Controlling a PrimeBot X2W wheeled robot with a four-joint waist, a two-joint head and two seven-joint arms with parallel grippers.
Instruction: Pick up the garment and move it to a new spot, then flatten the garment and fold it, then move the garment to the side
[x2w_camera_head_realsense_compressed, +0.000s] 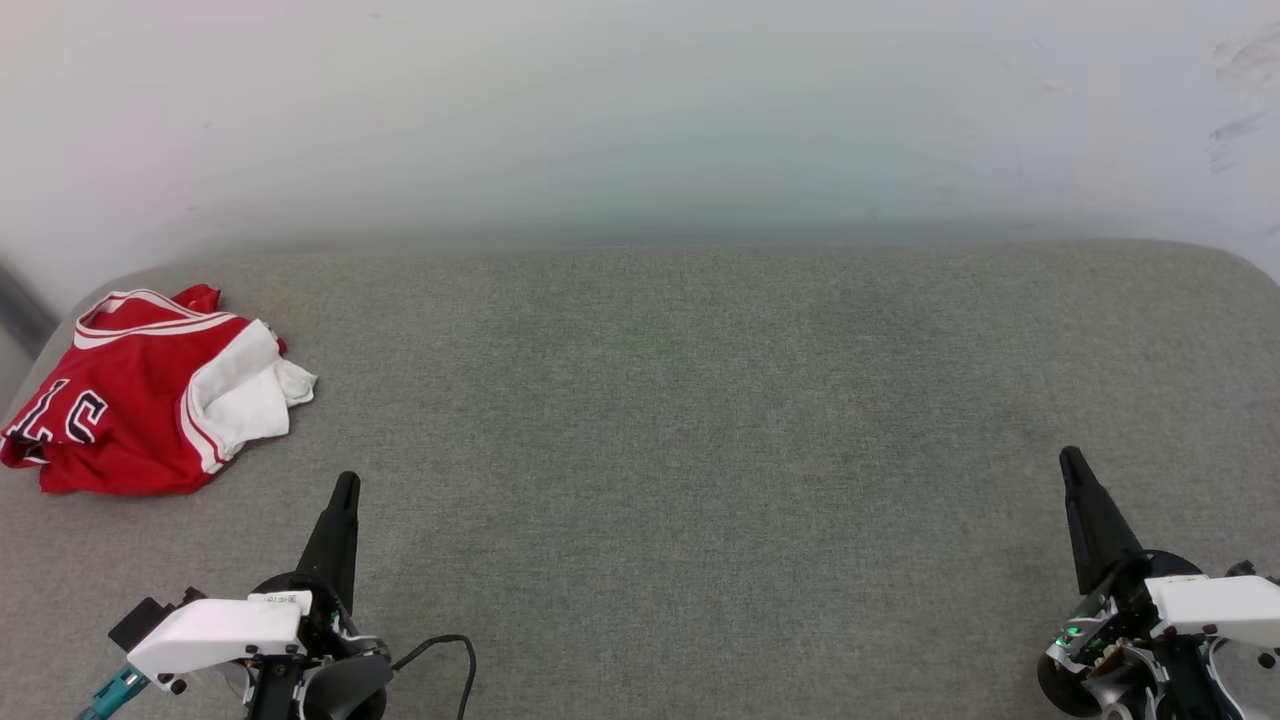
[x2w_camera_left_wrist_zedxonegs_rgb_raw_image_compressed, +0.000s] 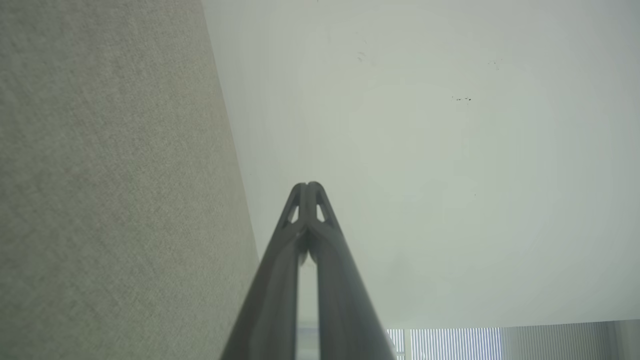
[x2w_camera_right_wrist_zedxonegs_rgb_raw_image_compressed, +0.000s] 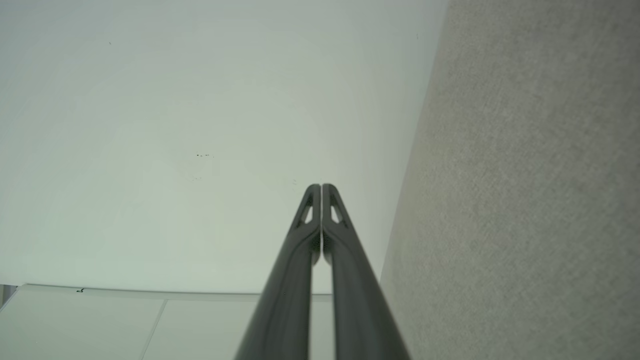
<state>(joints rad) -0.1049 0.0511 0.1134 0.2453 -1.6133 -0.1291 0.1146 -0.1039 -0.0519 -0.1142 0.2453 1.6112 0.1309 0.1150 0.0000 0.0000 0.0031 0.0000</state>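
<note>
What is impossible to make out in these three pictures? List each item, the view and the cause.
1. Jersey, head view: its own folds hide most of the lettering and number.
2. Cable, head view: the bottom edge cuts off where it leads.
3. Wall marks, head view: too faint to identify.

Broad bare cushion (x2w_camera_head_realsense_compressed: 700, 450) — garment (x2w_camera_head_realsense_compressed: 140, 400) heaped far left, wall (x2w_camera_head_realsense_compressed: 640, 120) behind

I've got a grey fabric surface (x2w_camera_head_realsense_compressed: 700, 400) across the lower head view, backed at twelve o'clock by a pale wall (x2w_camera_head_realsense_compressed: 600, 120). Dark scuffs (x2w_camera_head_realsense_compressed: 1240, 70) mark that wall near two o'clock. My left wrist view shows slatted blinds (x2w_camera_left_wrist_zedxonegs_rgb_raw_image_compressed: 450, 342) at five o'clock.
</note>
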